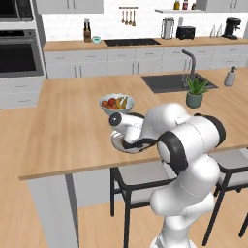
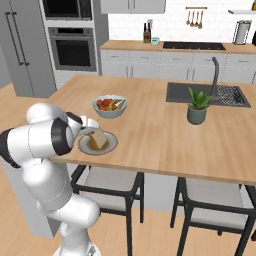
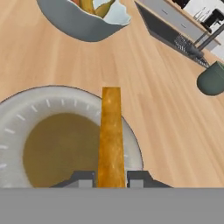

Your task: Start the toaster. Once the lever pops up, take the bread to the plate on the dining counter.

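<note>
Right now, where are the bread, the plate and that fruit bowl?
bread [image 3: 110,135]: hand view, middle of the slice's thin edge, between the fingertips.
plate [image 2: 111,145]: right base view, bare right rim.
fruit bowl [image 1: 116,111]: left base view, front of its outer wall.

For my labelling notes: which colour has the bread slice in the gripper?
Orange-brown bread, clearest in the hand view.
</note>
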Controlling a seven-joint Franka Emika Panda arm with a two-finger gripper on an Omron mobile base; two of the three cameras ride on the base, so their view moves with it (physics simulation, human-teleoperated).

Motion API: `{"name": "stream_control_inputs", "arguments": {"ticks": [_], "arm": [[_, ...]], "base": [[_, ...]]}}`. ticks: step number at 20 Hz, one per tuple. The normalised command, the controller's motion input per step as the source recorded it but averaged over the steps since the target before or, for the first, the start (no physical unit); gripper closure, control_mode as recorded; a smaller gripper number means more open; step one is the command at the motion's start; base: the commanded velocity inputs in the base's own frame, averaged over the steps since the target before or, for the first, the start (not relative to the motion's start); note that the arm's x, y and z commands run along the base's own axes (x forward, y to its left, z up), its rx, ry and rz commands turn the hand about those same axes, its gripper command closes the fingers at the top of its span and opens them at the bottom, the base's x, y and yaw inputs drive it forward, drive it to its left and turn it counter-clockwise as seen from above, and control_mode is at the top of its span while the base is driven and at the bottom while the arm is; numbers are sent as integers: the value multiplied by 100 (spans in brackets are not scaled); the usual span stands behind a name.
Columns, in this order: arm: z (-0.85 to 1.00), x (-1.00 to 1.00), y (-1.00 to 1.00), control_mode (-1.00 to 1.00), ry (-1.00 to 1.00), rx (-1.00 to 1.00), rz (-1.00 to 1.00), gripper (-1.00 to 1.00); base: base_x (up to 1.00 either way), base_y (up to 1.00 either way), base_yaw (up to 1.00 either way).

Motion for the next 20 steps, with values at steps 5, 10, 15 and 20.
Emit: {"name": "stream_control_inputs", "arguments": {"ticks": [5,10,15,20], "arm": [[-18,7,0,-100,0,0,0,-100],[-1,19,0,-100,0,1,-2,-100],[3,25,0,-100,0,2,-5,-100],[27,-16,0,-100,0,5,-2,-100]], "base": [[0,0,0],[0,0,0],[0,0,0],[0,0,0]]}}
